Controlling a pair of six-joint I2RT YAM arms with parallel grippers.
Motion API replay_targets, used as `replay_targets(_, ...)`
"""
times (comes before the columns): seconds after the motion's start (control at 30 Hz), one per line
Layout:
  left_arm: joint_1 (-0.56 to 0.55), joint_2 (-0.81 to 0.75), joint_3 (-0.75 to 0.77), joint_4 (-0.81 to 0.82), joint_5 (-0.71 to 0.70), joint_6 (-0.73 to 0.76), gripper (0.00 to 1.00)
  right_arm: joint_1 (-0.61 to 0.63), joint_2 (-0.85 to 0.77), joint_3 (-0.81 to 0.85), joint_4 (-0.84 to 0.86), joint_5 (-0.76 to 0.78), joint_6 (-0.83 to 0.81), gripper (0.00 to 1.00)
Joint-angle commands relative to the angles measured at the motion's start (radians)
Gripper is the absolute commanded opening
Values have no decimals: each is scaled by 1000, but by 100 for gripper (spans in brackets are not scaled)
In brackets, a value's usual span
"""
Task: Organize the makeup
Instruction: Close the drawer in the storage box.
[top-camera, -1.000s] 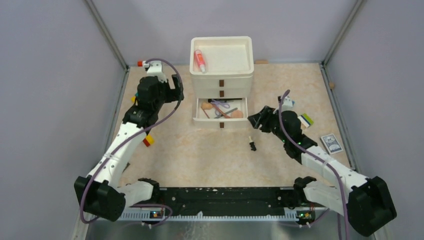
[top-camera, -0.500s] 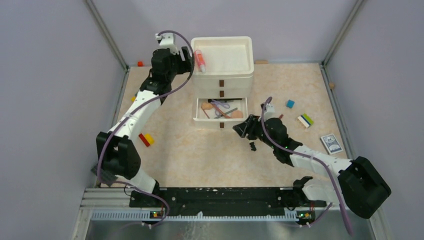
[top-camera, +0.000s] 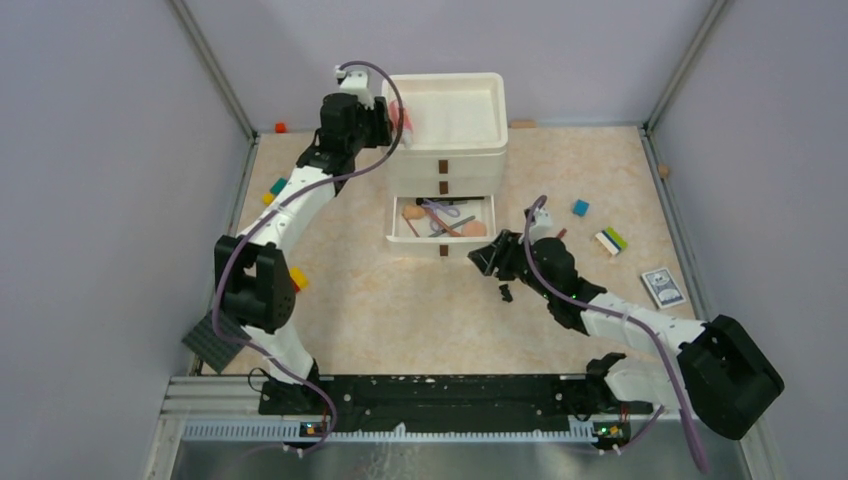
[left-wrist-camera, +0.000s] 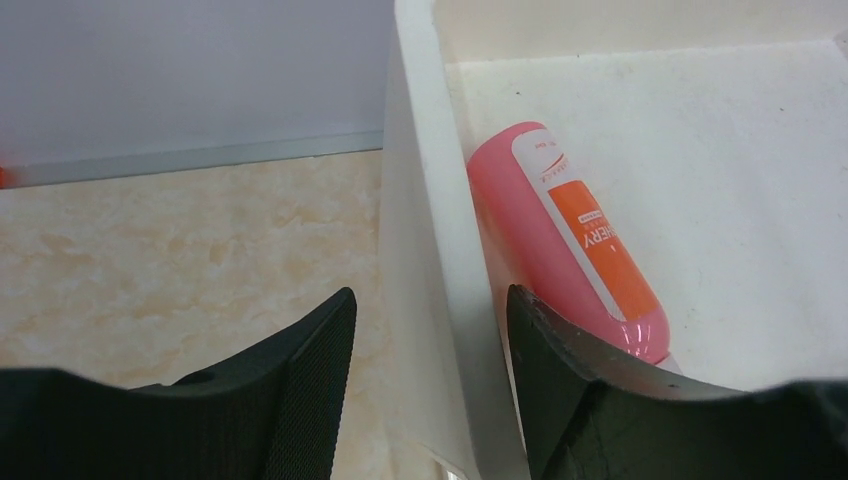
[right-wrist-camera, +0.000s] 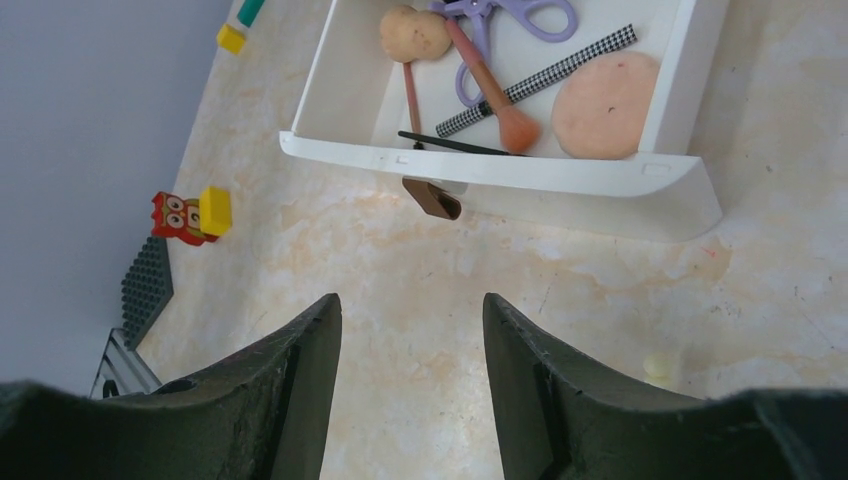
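Makeup (right-wrist-camera: 500, 100): mostly gathered in the open drawer (right-wrist-camera: 500, 175); one bottle (left-wrist-camera: 560, 225) was laid in the top tray (left-wrist-camera: 420, 200).
Drawer contents: two sponges (right-wrist-camera: 605, 105), a brush (right-wrist-camera: 490, 95), purple scissors (right-wrist-camera: 515, 15), a checked stick (right-wrist-camera: 545, 65) and a thin dark pencil (right-wrist-camera: 450, 145) were noted. Small, flat pieces were judged to be sorted here.
Bottle: laid on its side against the tray's left wall; judged too bulky for the shallow drawer.
Left gripper (left-wrist-camera: 430, 300): partly open, nothing held. The tray wall was straddled, one finger outside and the other inside over the bottle's lower end.
Right gripper (right-wrist-camera: 410, 300): partly open and empty; held low over the table (right-wrist-camera: 450, 260) in front of the drawer, which was pulled out so that pieces could be dropped in.
Stray piece (top-camera: 505, 293): small and dark, seen on the table just beside the right gripper; judged the likely next pick-up.
Writing: white letters were seen on the bottle's orange label; only "ERY" could be read, the rest being too small.
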Motion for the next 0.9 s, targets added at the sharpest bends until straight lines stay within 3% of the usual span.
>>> replay_targets(0.0,-7,34,77,-4,19,58,58,9,30,1,70,11,12,53)
replay_targets(0.23,-53,43,76,-30,-7,96,23,9,197,51,173,-1,14,49)
replay_targets(0.33,-69,28,42,-30,-17,93,15,11,274,79,228,-3,8,42)
replay_targets(0.57,-80,6,-16,-67,-39,62,9,64,442,178,295,18,-25,36)
replay_targets(0.87,-138,-29,-31,-182,-115,-14,0,109,603,251,462,212,-66,36)
